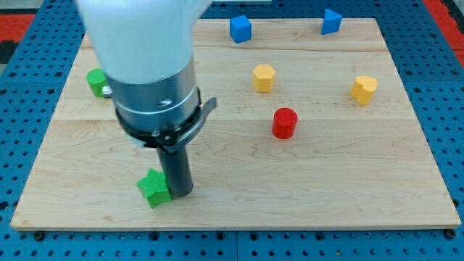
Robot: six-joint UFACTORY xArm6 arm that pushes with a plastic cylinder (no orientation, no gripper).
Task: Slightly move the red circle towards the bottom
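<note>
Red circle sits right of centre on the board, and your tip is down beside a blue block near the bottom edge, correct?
Not quite: in the camera view my tip is beside a green block, not a blue one. The red circle does sit right of centre.

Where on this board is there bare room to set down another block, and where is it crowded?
Free: the wood below the red circle toward the view's bottom right, and the middle strip between my tip and that circle. Crowded: the view's left, where my tip touches a green block and the arm overhangs another green block.

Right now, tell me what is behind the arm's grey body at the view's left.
A green block pokes out beside the arm, partly covered; its shape and anything further behind are hidden. My tip touches another green block.
</note>
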